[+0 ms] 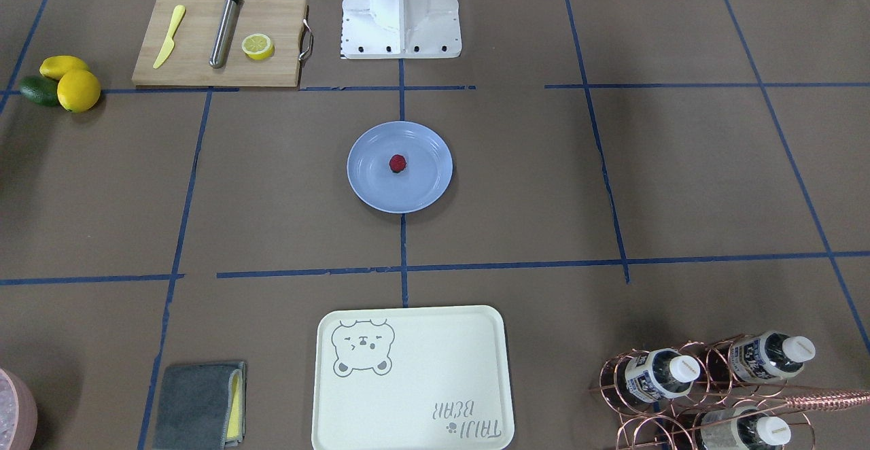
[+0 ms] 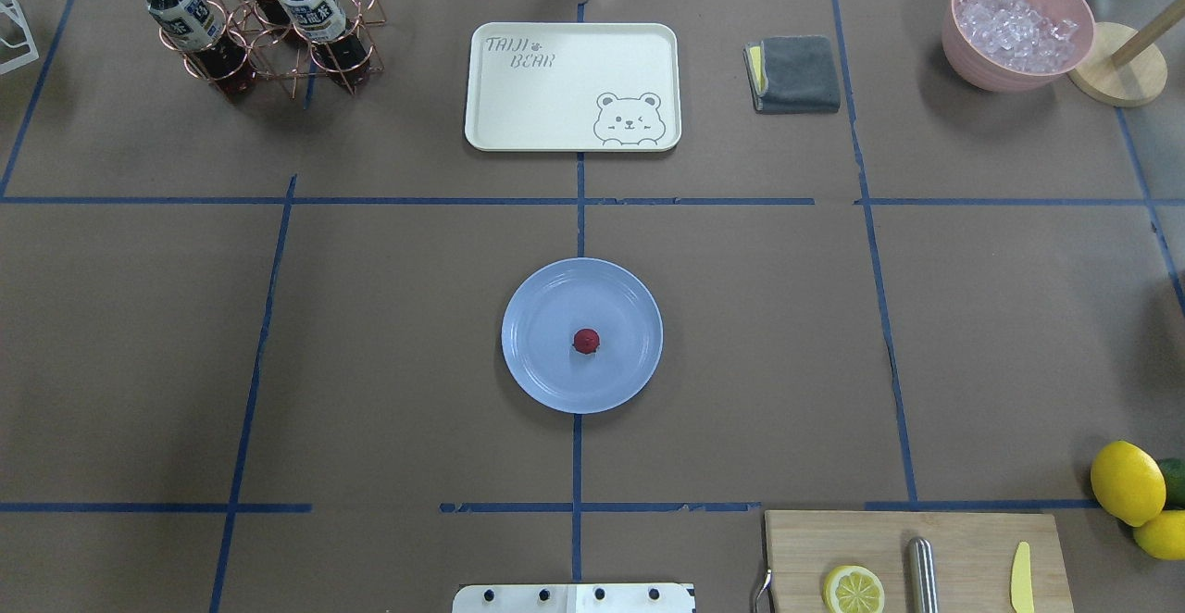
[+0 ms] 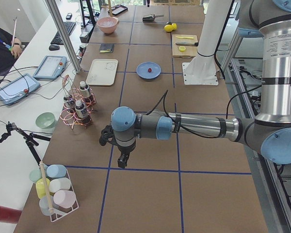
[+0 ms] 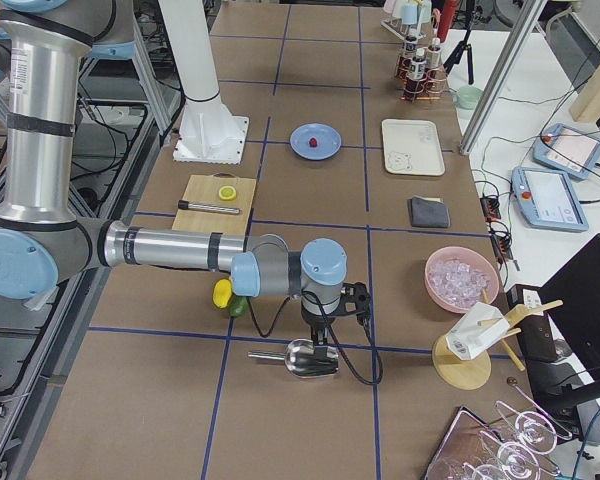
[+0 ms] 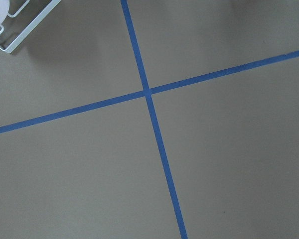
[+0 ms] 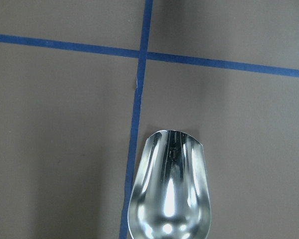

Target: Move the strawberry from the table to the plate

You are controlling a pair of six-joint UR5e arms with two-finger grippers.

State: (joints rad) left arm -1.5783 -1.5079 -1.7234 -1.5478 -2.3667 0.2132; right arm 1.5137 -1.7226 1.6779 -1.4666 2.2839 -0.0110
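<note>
The small dark-red strawberry (image 1: 397, 163) (image 2: 585, 341) lies near the middle of the light-blue plate (image 1: 367, 185) (image 2: 537, 363), which rests at the centre of the brown-paper table (image 2: 370, 335). Both arms are far from it. My left gripper (image 3: 122, 160) hangs over a tape crossing at the table's left end, seen only from the side. My right gripper (image 4: 325, 345) hovers above a metal scoop (image 6: 170, 199) at the right end. I cannot tell whether either is open or shut. Neither wrist view shows any fingers.
A cutting board (image 2: 912, 553) holds a lemon half (image 2: 853, 589), a steel cylinder and a yellow knife. Lemons and an avocado (image 1: 41, 90) sit beside it. Across the table stand a cream bear tray (image 2: 572, 85), a bottle rack (image 2: 264, 25), a grey cloth (image 2: 796, 73) and an ice bowl (image 2: 1016, 25).
</note>
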